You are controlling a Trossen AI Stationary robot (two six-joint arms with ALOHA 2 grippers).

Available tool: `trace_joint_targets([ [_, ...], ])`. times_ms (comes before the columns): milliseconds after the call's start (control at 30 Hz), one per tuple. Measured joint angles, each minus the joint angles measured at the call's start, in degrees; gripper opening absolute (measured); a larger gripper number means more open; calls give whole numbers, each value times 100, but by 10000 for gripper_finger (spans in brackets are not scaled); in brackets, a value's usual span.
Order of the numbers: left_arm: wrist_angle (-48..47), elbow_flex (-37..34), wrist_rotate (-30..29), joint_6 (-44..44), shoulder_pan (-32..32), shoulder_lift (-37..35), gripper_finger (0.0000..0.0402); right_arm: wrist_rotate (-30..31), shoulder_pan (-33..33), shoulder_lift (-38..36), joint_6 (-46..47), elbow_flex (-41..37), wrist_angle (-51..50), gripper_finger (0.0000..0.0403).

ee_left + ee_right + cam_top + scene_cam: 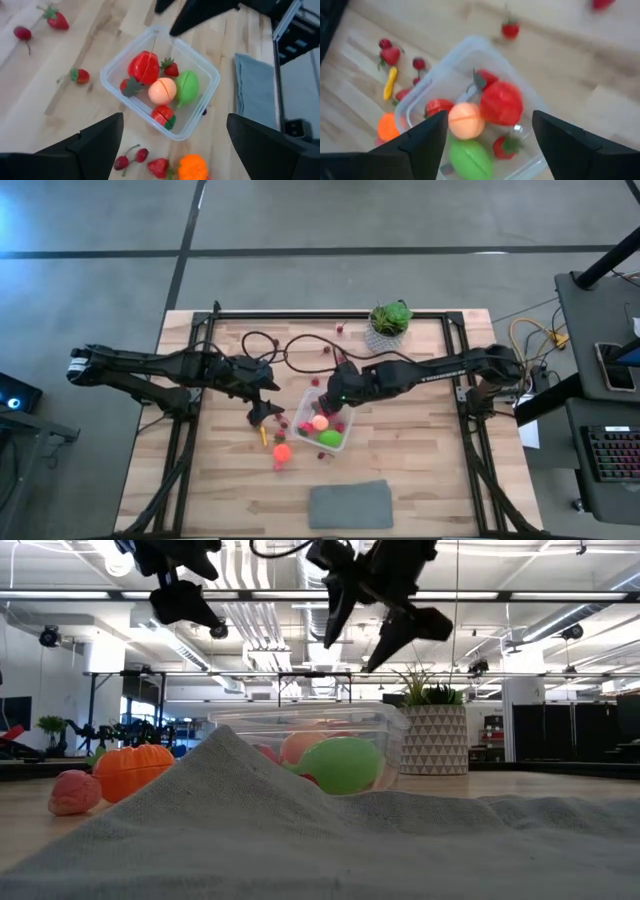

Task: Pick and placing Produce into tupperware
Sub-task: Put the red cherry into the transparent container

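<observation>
From above, we see the tub (326,423) near the middle of the desk (420,470), holding a peach ball (320,421), a green piece (330,438) and red pieces. The right pincer (322,394) hangs over the tub's far edge, and the left pincer (268,414) hovers just beside the tub on its left. An orange piece (282,451) and a small yellow one (264,436) lie on the desk beside the tub, berries are scattered farther back, a plant (389,321) stands at the far edge and a grey cloth (350,505) lies at the near edge. At desk level, we see the cloth (330,830) heaped in front, the tub (310,745) behind it with the green piece (343,762) against its wall, and the orange piece (133,769) with a pink one (74,791) on the desk. The right pincer (385,635) hangs above the tub with fingers apart and empty. From the left wrist, we see that pincer's fingers (95,142) spread wide with nothing between them, and the tub (160,82) beyond, with a red piece (143,67), the peach ball (162,91) and the green piece (186,87) inside. From the right wrist, we see its fingers (427,137) apart and empty above the tub (465,100), with strawberries (390,55) on the desk.
</observation>
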Motion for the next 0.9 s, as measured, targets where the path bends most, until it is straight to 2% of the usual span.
trace_joint_targets([
  [167, -316, 8, 3, -146, -93, -66, 341, 485, -5, -158, -306, 376, -451, 295],
  [400, -2375, -124, -79, -360, -507, -76, 341, 887, -15, -254, -530, 894, -1753, 294],
  [533, -2364, -465, -178, -1315, -523, 46, 341, 1121, -20, -255, -529, 989, -2226, 293],
  [667, -2389, -844, -590, -2067, -523, 153, 341, 1135, -44, -255, -533, 951, -2377, 296],
  [700, -2402, -930, -587, -1996, -525, 149, 341, 1134, -46, -257, -571, 921, -2378, 297],
  [900, -2095, -1296, -601, -203, -828, 168, 341, 1068, -105, -257, -985, 785, -2425, 292],
])
